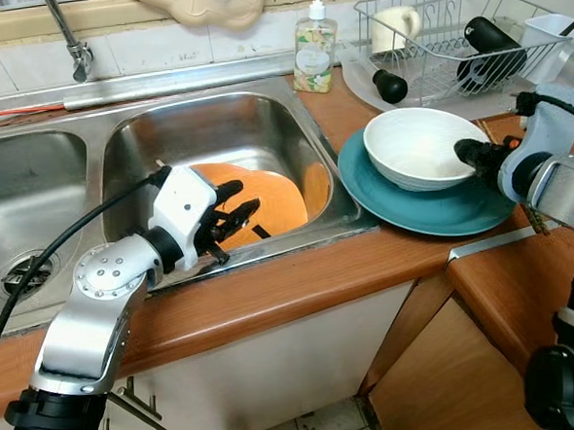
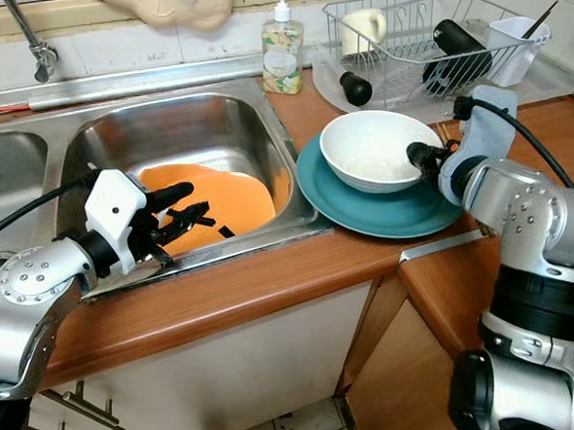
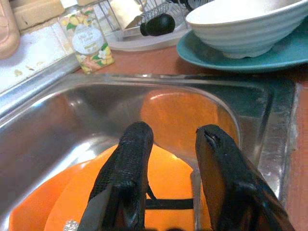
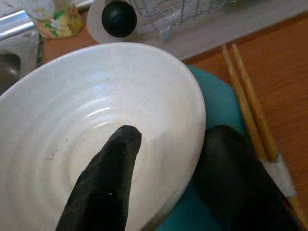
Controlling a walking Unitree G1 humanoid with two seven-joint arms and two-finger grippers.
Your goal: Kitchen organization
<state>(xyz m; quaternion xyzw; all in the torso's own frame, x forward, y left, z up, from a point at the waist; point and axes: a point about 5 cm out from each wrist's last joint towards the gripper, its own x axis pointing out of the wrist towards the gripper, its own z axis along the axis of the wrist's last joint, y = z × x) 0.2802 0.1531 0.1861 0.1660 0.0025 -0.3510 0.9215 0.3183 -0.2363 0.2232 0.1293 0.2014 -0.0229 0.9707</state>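
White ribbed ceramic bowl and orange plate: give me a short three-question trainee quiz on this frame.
1. True or false: the white ribbed ceramic bowl sits on the round teal plate.
2. The flat orange plate lies in: A) wire dish rack B) steel sink basin C) wooden counter.
3. Fill in: the right gripper has one finger inside the bowl's rim and one ____ it.

Key: 1 true; 2 B; 3 outside.

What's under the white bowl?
The white bowl sits on a teal plate lying on the wooden counter. The plate's middle is covered by the bowl, so anything there can't be seen. The right gripper straddles the bowl's rim.
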